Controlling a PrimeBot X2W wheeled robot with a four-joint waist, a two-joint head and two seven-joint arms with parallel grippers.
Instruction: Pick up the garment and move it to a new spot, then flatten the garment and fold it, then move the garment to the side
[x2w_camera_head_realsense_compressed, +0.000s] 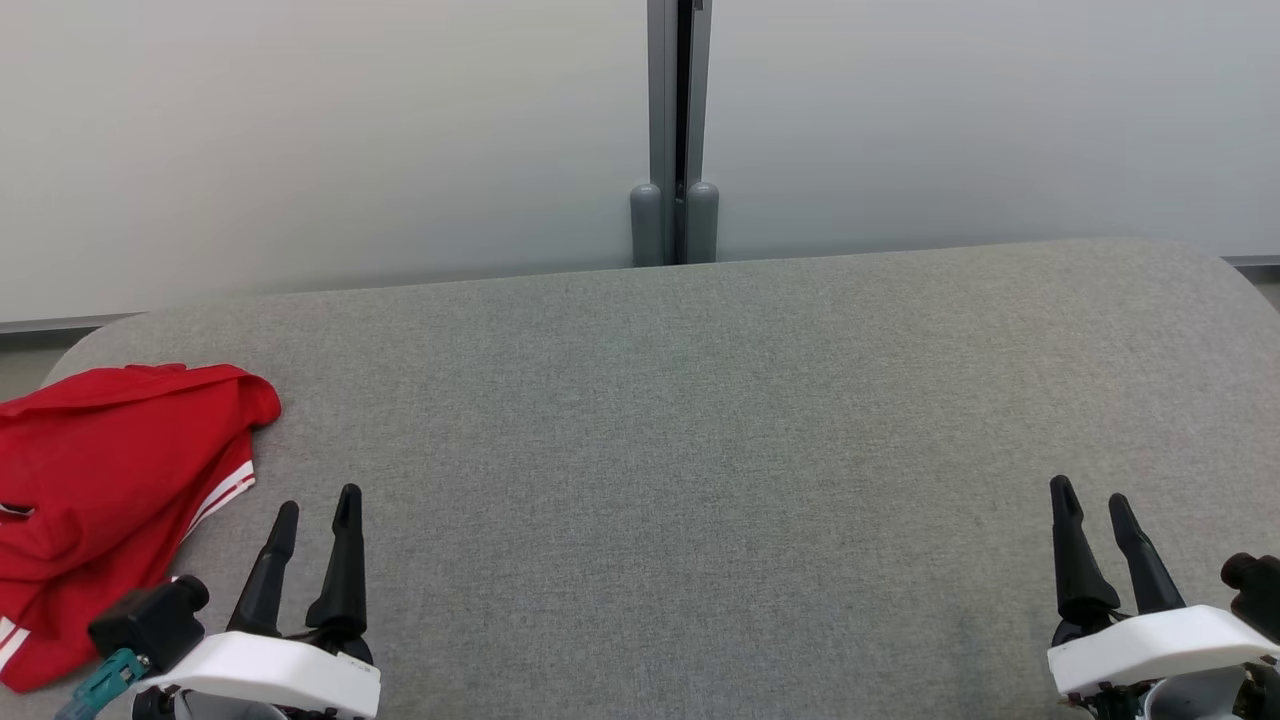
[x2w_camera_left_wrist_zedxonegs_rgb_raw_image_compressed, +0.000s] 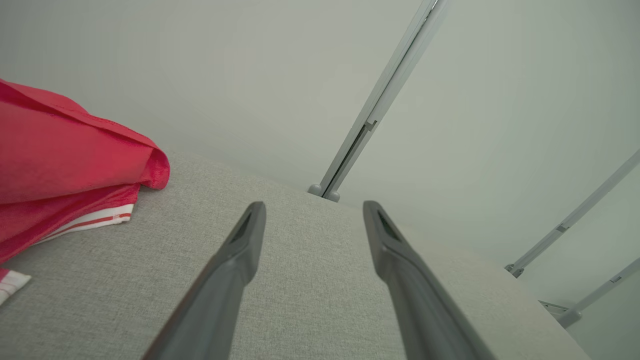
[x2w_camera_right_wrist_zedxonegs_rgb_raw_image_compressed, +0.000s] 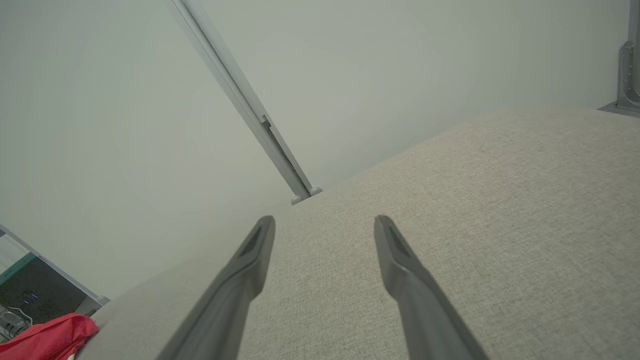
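Head view | garment (x2w_camera_head_realsense_compressed: 110, 470): red, white stripes, crumpled | left tool (x2w_camera_head_realsense_compressed: 318, 498): wide, empty | right tool (x2w_camera_head_realsense_compressed: 1090, 490): wide, empty

garment (x2w_camera_head_realsense_compressed: 100, 480): cloth | table (x2w_camera_head_realsense_compressed: 700, 400): grey woven fabric, matt | post (x2w_camera_head_realsense_compressed: 675, 100): smooth metal

The crumpled red garment with white stripes (x2w_camera_head_realsense_compressed: 110, 490) is cut off at the left edge; its type cannot be determined. The grey fabric-covered worktop (x2w_camera_head_realsense_compressed: 700, 450) is cut off at right.
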